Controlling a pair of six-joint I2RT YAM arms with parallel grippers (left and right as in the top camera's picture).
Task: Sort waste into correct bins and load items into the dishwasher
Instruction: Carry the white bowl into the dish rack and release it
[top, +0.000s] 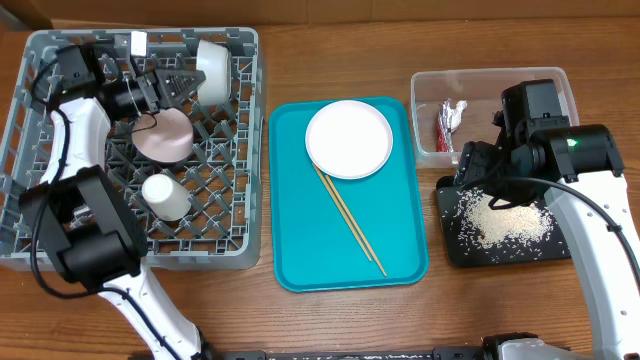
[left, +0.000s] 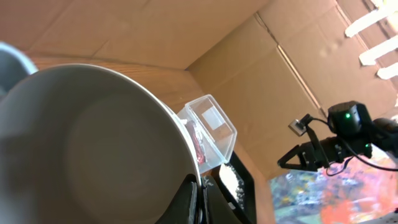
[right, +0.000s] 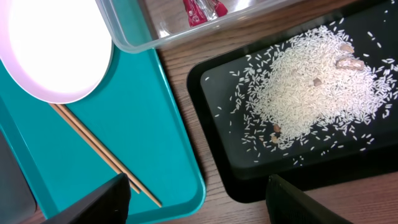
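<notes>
My left gripper (top: 183, 82) is shut on the rim of the pale grey bowl (top: 212, 68) and holds it on edge over the far side of the grey dish rack (top: 60, 235). The bowl fills the left half of the left wrist view (left: 93, 143), with the jaws (left: 202, 200) pinching its rim. The whitish-pink bowl (top: 163, 135) and the white cup (top: 166, 197) sit in the rack. The white plate (top: 348, 139) and chopsticks (top: 352, 222) lie on the teal tray (top: 300, 240). The foil wrapper (top: 448, 121) is in the clear tub (top: 490, 85). The rice (top: 503, 218) lies in the black tray (top: 455, 250). My right gripper (right: 199, 205) is open and empty above the gap between the teal and black trays.
The right arm (top: 590, 200) reaches over the black tray's right side and hides part of the clear tub. Cardboard walls (left: 249, 74) stand behind the table. Bare wood (top: 340, 320) runs along the front edge.
</notes>
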